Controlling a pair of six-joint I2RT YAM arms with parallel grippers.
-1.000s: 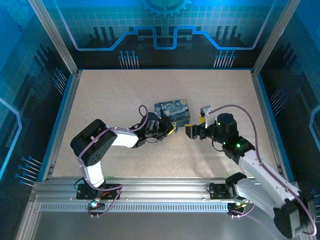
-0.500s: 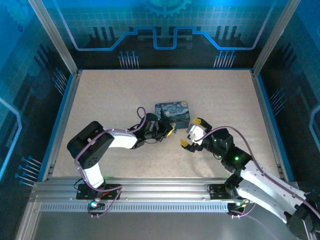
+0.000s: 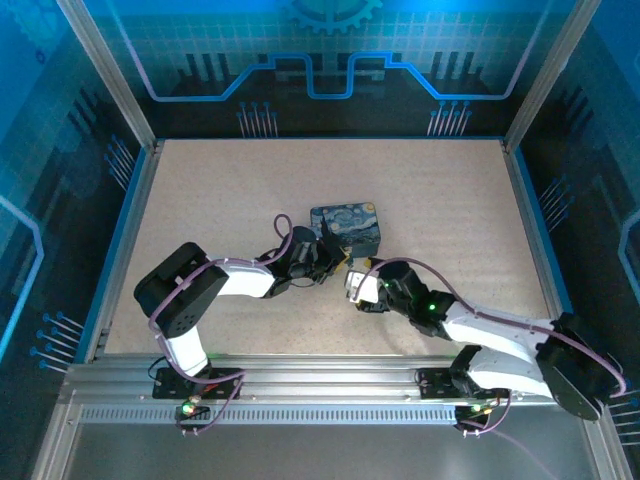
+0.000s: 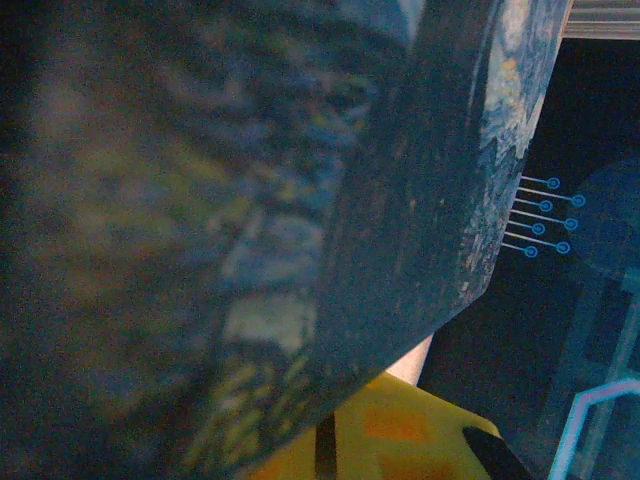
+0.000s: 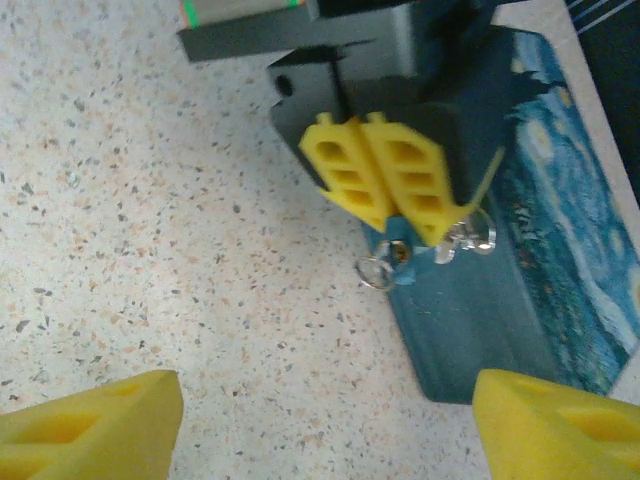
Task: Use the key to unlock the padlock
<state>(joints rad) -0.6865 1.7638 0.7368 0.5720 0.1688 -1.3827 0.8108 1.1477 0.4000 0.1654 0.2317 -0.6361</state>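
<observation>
Viewing from the top external camera: the left gripper [image 3: 340, 263] sits at the near-left corner of the blue painted tin [image 3: 347, 226]. The right gripper [image 3: 356, 289] is just beside it, low over the table [image 3: 450, 190].

Left wrist camera: the tin wall lies close to the lens and is blurred. Finger state cannot be told here.

Right wrist camera: the right fingers [image 5: 90, 430] stand spread wide, holding nothing. The left fingers [image 5: 385, 180] are pressed together. The padlock [image 5: 392, 262] hangs at the tin's side wall, just below those fingertips. A second shiny metal piece [image 5: 466, 238] lies just beside it, too small to identify.
</observation>
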